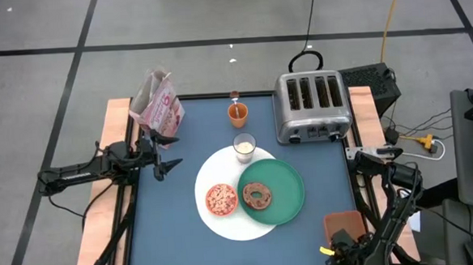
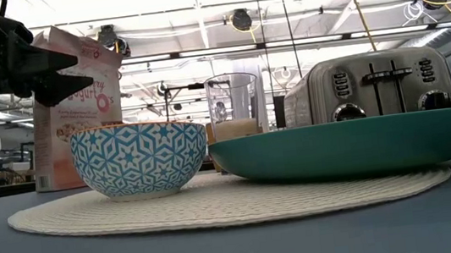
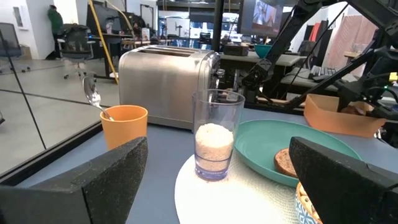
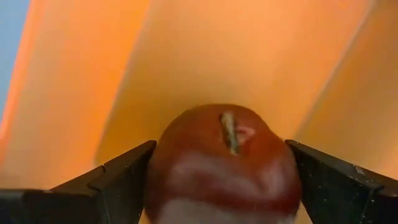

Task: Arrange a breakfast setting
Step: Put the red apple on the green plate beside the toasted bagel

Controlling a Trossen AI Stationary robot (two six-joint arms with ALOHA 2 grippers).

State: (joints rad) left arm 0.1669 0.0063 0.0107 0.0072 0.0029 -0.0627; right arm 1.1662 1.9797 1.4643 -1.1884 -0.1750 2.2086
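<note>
The right gripper [image 4: 217,180] has its open fingers around a dark red fruit [image 4: 224,165] inside an orange bin [image 1: 344,223] at the bench's [image 1: 168,225] right edge. The left gripper [image 1: 163,154], jaws wide apart and empty, hovers beside the pink cereal box [image 1: 157,103], whose lettering is unreadable.

Bright, even overhead light — ceiling-lamp glare in the low view, blurred dark red fruit [image 4: 222,163] close-up.

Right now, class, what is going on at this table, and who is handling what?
A breakfast setting is half laid. The right gripper sits over an orange tray at the table's near right corner, fingers around a dark red fruit. The left gripper hovers open beside the pink cereal box. On the white placemat rest a patterned bowl, a glass of dry, grainy food and a green plate holding the bagel.
</note>
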